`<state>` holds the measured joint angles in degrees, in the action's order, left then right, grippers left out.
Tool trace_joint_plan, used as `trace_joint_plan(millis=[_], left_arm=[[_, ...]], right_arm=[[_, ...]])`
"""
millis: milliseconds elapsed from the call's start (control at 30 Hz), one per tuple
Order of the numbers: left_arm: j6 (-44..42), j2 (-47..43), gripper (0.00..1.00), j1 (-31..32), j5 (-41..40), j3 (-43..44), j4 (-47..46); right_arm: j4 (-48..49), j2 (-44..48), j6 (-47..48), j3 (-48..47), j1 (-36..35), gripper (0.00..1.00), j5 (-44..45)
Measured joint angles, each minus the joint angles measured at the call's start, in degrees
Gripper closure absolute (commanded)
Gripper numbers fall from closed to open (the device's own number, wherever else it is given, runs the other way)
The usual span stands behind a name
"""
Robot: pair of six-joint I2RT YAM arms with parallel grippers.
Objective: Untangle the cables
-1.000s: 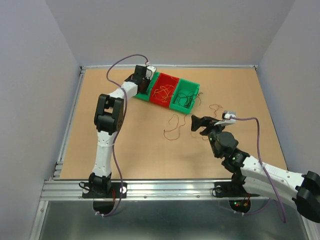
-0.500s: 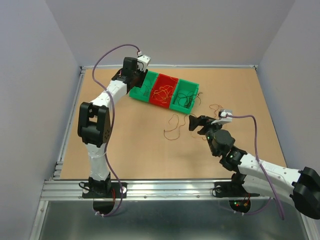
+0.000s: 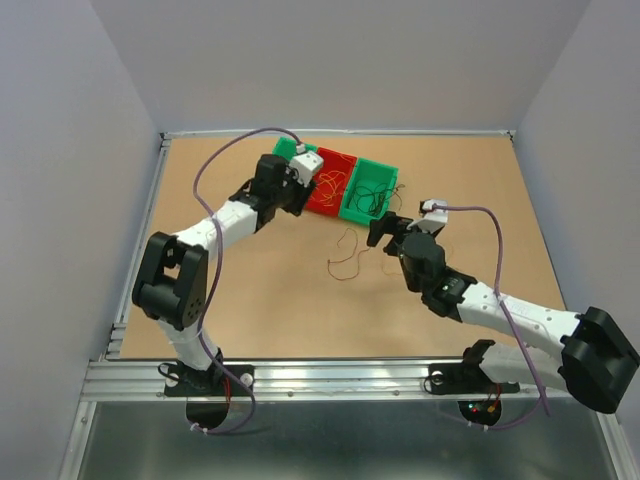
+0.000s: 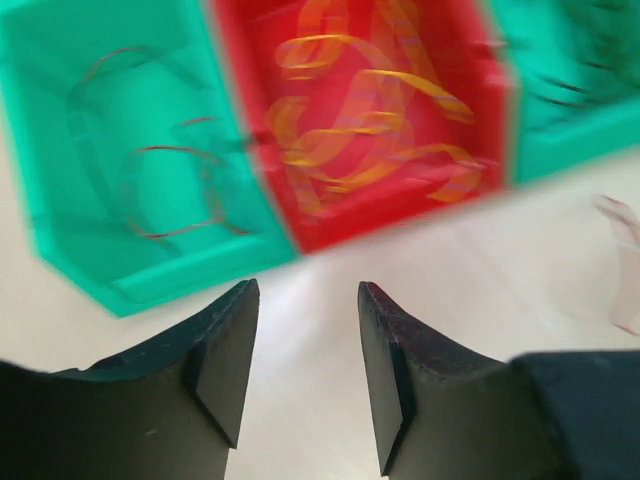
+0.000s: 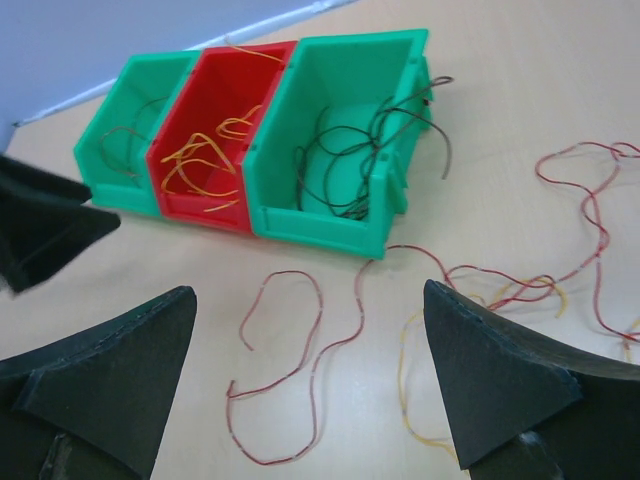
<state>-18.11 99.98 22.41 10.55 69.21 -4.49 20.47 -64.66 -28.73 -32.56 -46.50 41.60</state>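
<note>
The left gripper (image 4: pixel 305 300) had swung back off the green bin (image 4: pixel 150 285) at upper left, its jaws parting, empty. A brown-red strand (image 4: pixel 175 150) lay inside, seemingly just dropped. The right gripper (image 5: pixel 308 295), jaws wide, hovered over the loose cables (image 5: pixel 360 300) on the bench (image 5: pixel 520 120), lower centre. Only its wrist view showed red tangled with yellow — sorting unfinished

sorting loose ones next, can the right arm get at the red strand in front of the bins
Probably yes: the red strand lies loose on the table below the right arm's open jaws, nothing covering it.
</note>
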Motion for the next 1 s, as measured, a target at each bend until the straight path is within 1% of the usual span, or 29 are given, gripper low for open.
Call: trace_joint_plan(millis=[33,67,100,167,233,300,433,600,700,833,1000], left_arm=[[-1.0,-2.9,0.36,2.7,0.4,-3.0,-1.2],[-1.9,-5.1,0.3,5.7,0.4,-5.7,-3.7],[-2.9,-6.8,0.27,8.5,0.4,-7.8,-5.4],[-4.6,-8.5,0.13,13.2,1.2,-10.0,-7.7],[-5.7,-8.9,0.11,16.3,2.6,-10.6,-8.8],[-6.1,-8.6,0.05,17.0,3.5,-10.6,-8.7],[-6.2,-5.3,0.04,16.8,3.7,-7.9,-6.8],[-5.8,3.3,0.01,17.4,2.4,-3.2,-3.5],[-5.4,6.3,0.01,17.8,2.8,-2.0,0.1],[-5.1,8.8,0.01,17.8,4.5,0.3,2.9],[-4.5,9.0,0.01,17.8,7.9,2.4,5.7]], right_arm=[[-0.8,0.0,-0.7,0.0,0.7,0.0,-0.4],[-1.8,0.0,-1.4,0.0,2.0,0.0,-0.8],[-2.6,0.0,-2.1,0.0,3.3,0.0,-1.6],[-3.7,0.1,-3.6,0.0,6.5,0.0,-3.7],[-4.3,0.2,-4.5,0.0,8.7,0.0,-5.1],[-5.1,0.7,-5.1,0.0,10.1,0.0,-6.4],[-5.5,2.9,-5.4,0.0,10.1,0.0,-7.6],[-5.6,6.8,-5.6,0.1,10.1,0.0,-7.5],[-5.6,8.8,-5.6,0.2,10.1,0.0,-7.5],[-5.6,10.3,-5.6,0.8,10.1,0.0,-7.5],[-5.7,11.3,-5.5,0.8,10.1,0.0,-7.6]])
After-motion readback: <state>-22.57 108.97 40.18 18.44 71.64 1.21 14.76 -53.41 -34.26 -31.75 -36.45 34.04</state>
